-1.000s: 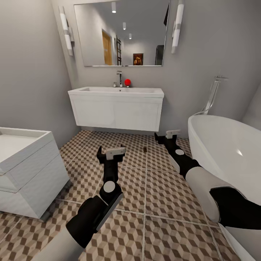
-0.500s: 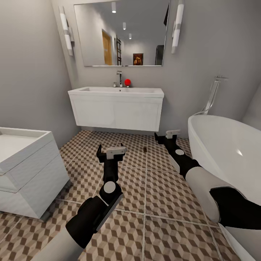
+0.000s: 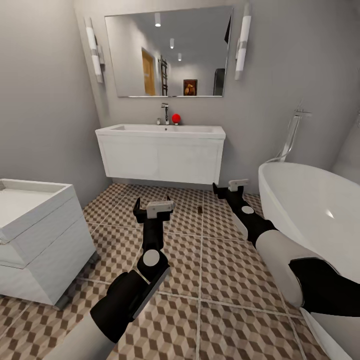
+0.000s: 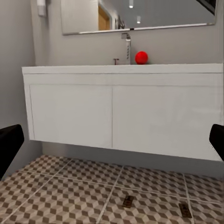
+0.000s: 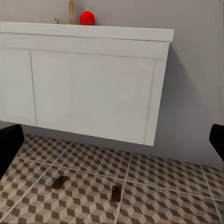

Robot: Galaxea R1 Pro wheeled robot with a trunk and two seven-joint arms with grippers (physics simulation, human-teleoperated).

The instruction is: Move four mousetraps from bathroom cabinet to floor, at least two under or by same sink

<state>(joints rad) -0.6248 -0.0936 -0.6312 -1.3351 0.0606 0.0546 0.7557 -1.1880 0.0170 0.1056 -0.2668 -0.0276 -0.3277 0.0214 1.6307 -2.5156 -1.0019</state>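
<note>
**Two mousetraps on the tiles by the sink, both grippers empty**

Two small mousetraps lie flat on the bathroom floor (image 3: 190, 280) in front of the wall-hung white sink (image 3: 161, 152). In the left wrist view they are one mousetrap (image 4: 127, 201) and a second (image 4: 185, 211); in the right wrist view the same pair shows as (image 5: 58, 182) and (image 5: 116, 193). In the head view only one dark speck (image 3: 200, 209) can be made out, too small to read detail.

Going left to right: a low white unit (image 3: 35, 235) stands against the left wall. The left gripper (image 3: 153, 210) hangs over the tiles with jaws spread and nothing between them. The traps lie ahead of it and lower, apart from it, between the two arms. The right gripper (image 3: 229, 188) is near the sink's right corner, also spread and empty, with the traps below and ahead, not touching. The bathtub (image 3: 310, 210) is at far right.

Placement looks deliberate: the traps lie just in front of the sink, which probably meets the next-to-sink condition. Judged from this, about half the job remains; the other two traps and the cabinet are still to be dealt with.

A red ball (image 3: 175, 117) rests on the sink top beside the faucet (image 3: 165, 109).
</note>
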